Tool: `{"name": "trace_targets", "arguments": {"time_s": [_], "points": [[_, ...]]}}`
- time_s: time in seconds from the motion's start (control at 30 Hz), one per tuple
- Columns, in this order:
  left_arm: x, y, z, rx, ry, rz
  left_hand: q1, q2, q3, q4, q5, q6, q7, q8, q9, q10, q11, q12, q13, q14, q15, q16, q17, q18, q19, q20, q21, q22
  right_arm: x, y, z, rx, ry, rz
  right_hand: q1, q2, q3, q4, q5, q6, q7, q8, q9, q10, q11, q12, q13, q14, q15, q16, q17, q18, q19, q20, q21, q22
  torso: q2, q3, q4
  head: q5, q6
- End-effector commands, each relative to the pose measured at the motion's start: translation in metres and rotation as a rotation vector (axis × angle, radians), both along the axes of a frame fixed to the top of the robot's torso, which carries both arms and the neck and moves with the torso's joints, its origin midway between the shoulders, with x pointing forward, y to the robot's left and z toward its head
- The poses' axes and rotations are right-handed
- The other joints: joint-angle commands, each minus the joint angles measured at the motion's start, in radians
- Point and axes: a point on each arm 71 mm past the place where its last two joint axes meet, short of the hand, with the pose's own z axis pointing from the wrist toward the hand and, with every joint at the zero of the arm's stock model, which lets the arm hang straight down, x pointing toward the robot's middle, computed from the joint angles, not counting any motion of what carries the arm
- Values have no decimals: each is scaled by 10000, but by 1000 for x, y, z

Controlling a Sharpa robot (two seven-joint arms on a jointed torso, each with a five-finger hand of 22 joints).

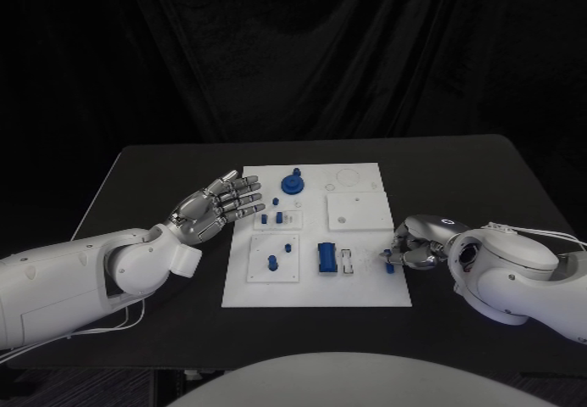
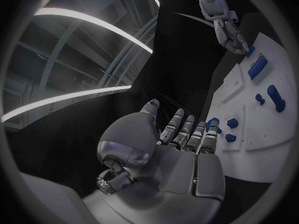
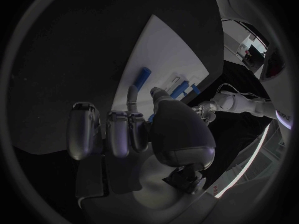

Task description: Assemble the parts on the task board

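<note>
Fingers spread and holding nothing, your left hand [image 1: 218, 206] sits left of centre in the head view, palm turned up, hovering at the left edge of the task board [image 1: 367, 292]; the left wrist view shows the same left hand [image 2: 177, 149] with its fingertips [image 2: 212, 130] reaching toward the board's near edge. Moving right, you see the white board lying in the middle of the black worktop [image 1: 159, 170]. On it, a round blue part [image 1: 293, 183] stands near the top, small blue pegs [image 1: 277, 219] sit just below it, a blue piece [image 1: 271, 260] lies on the lower-left plate, and a longer blue block [image 1: 327, 259] lies in the lower middle. A bare square white plate [image 1: 357, 210] occupies the upper right of the board. At the board's right edge your right hand [image 1: 416, 246] is curled in, its fingers reaching for a small blue part [image 1: 390, 268] just over the board's rim.
</note>
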Motion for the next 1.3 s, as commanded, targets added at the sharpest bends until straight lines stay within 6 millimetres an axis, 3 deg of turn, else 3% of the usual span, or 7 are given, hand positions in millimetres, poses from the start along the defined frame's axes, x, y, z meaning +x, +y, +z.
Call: {"name": "trace_targets", "arguments": {"time_s": [0.03,0.17,0.6,0.67,0.73,0.83,1.3], "points": [[-1,-1,1,-135,-88,-14,19,-21,50,-18,56,48,924,47,15,71,15,68,10,8,39,64,15,-145,85,16,42,5,0,-1,-3,-9,21,-173,249,-10,100,-139,342,-52,13,-98,-113,1041,34,27,2632,859,7,-40,1642,92,290,4,-71,1990,-5,-4,-1,18,-2],[0,-1,0,-129,-76,-26,17,-22,52,-20,57,54,926,50,16,79,17,81,12,18,39,85,18,-147,85,15,42,3,0,0,-9,-153,248,-181,597,-62,305,-378,994,-61,21,-225,-278,1041,36,27,2632,856,5,-47,1625,99,278,3,-100,1982,-1,-6,-9,21,-2],[-1,-2,-1,-137,-25,-90,6,-22,62,-25,57,61,938,57,17,144,38,192,28,31,39,101,19,-155,84,11,41,-6,0,5,-21,-356,620,-26,1003,-113,816,-769,1769,-58,77,-499,-674,1041,83,27,2632,836,43,-87,1530,122,232,34,-212,1947,-9,-1,2,5,-2],[-1,-2,-1,-138,-19,-95,2,-21,66,-26,58,57,942,57,16,164,46,224,32,33,37,102,18,-157,83,11,40,-7,0,6,-22,-371,673,-9,1059,-125,891,-834,1800,-67,83,-530,-719,1041,88,27,2632,833,47,-95,1512,123,231,38,-215,1946,-5,-2,0,14,-2],[-1,-2,-2,-137,-13,-96,2,-21,66,-26,58,57,942,57,16,164,46,224,32,33,37,102,18,-157,83,11,40,-7,-1,6,-24,-395,721,2,1292,-142,1308,-1084,1138,-64,97,-621,-868,1041,106,27,2632,831,60,-99,1505,129,222,37,-238,1940,-6,0,0,30,-2],[-1,-2,-2,-135,-4,-97,0,-21,67,-26,58,55,944,57,16,176,49,244,35,34,37,105,19,-157,85,10,41,-6,-1,6,-25,-403,761,34,1450,-253,1790,-1382,1135,-29,121,-668,-996,1041,118,27,2632,837,70,-90,1529,121,234,57,-216,1950,-5,-3,0,36,-2],[-2,-2,-4,-169,30,-111,-8,-15,75,-23,60,37,949,53,13,196,54,270,39,34,38,104,17,-159,99,10,51,13,-2,12,-19,1855,537,-275,936,-541,3081,-2164,2145,102,110,-273,-923,1041,113,27,2632,930,78,109,1972,-65,561,71,582,2206,-6,-2,-2,36,-2]]}}
